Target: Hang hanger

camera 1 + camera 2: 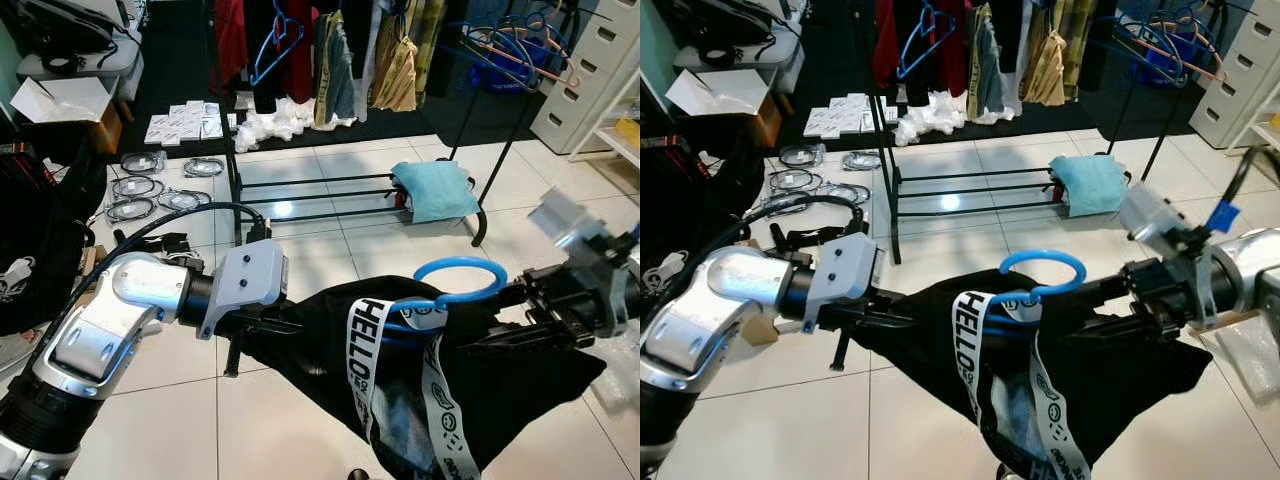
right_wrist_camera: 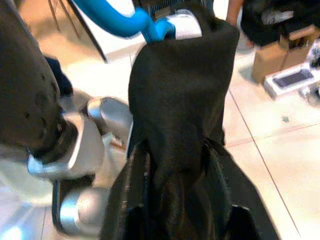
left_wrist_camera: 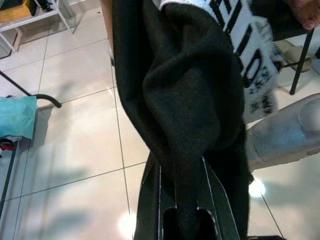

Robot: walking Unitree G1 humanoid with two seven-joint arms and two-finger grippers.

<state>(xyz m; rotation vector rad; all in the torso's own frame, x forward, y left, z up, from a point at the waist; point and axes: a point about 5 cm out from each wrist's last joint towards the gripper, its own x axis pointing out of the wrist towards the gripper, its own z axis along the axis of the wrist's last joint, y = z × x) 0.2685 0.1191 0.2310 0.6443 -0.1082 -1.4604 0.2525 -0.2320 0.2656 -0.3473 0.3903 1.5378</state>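
Left end effector (image 1: 262, 327) is seen clamped on one shoulder of a black garment (image 1: 400, 380), its two black fingers (image 3: 155, 200) pinching a thick fold of the cloth. Right end effector (image 1: 500, 335) is open around the opposite shoulder, with the cloth between its fingers. Between them the garment is held stretched out in the air, low over the white tiled floor (image 1: 300, 250), and a white band printed with black letters hangs from its collar. A blue hanger (image 1: 460, 283) is threaded inside the garment, with its round hook standing up above the neckline.

Beyond, well apart from the held garment, a black clothes rack (image 1: 330, 195) stands with clothes hanging from it; its top rail is cut off by the frame. A teal cloth (image 1: 432, 190) lies on its lower bars.

The pickup appears complete. The approach to the rack and the hooking over the rail are judged still to be done.
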